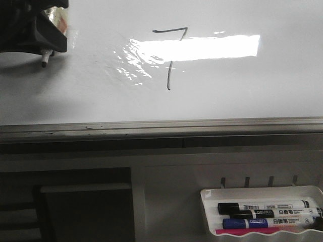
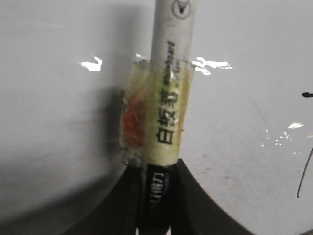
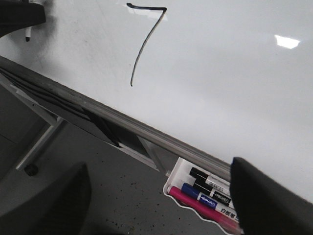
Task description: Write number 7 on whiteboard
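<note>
The whiteboard [image 1: 252, 91] fills the upper front view, with a bright glare patch. The number 7 [image 1: 169, 31] is drawn on it in thin black line; its stem runs down through the glare. It also shows in the right wrist view [image 3: 146, 8], and part of its stem in the left wrist view [image 2: 304, 171]. My left gripper [image 1: 48, 43] is over the board's upper left, well left of the 7. It is shut on a white taped marker [image 2: 168, 98]; its tip [image 1: 44, 59] points down. My right gripper [image 3: 161, 210] is open and empty, below the board's lower edge.
The board's grey frame edge [image 1: 161, 126] runs across the front view. A white marker tray [image 1: 209, 194] hangs below it at the right, holding black, blue and pink markers [image 1: 267, 207]; it shows in the right wrist view [image 3: 171, 178]. Grey floor lies beneath.
</note>
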